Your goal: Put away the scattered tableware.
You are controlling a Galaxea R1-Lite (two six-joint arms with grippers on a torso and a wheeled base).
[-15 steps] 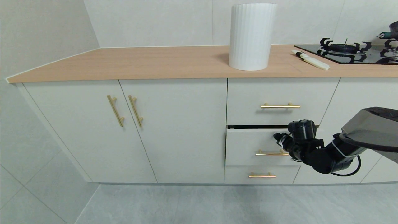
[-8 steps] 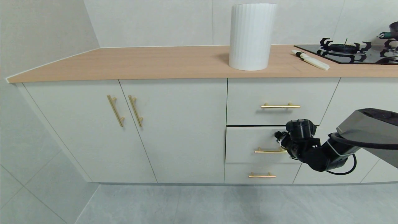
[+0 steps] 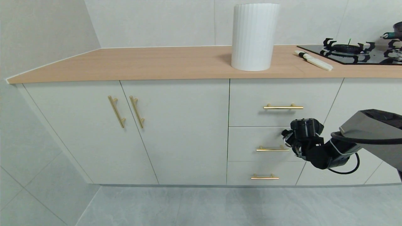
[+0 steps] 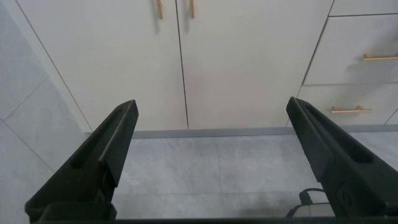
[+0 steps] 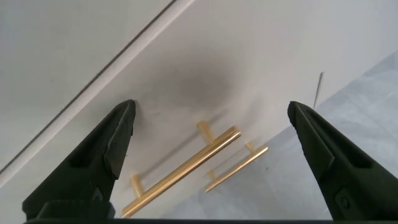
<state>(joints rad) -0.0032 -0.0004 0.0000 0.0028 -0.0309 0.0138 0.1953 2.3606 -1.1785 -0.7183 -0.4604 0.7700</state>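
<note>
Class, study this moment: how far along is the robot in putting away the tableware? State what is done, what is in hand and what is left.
Done: the middle drawer sits flush and shut. In hand: nothing; the right gripper hovers at that drawer's front by its handle, fingers open and empty. Left: a pale utensil with a dark band lies on the countertop beside the hob, not yet stored.

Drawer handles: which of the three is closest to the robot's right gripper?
The middle handle; the right gripper hangs by its end, while the top handle and bottom handle lie farther off.
</note>
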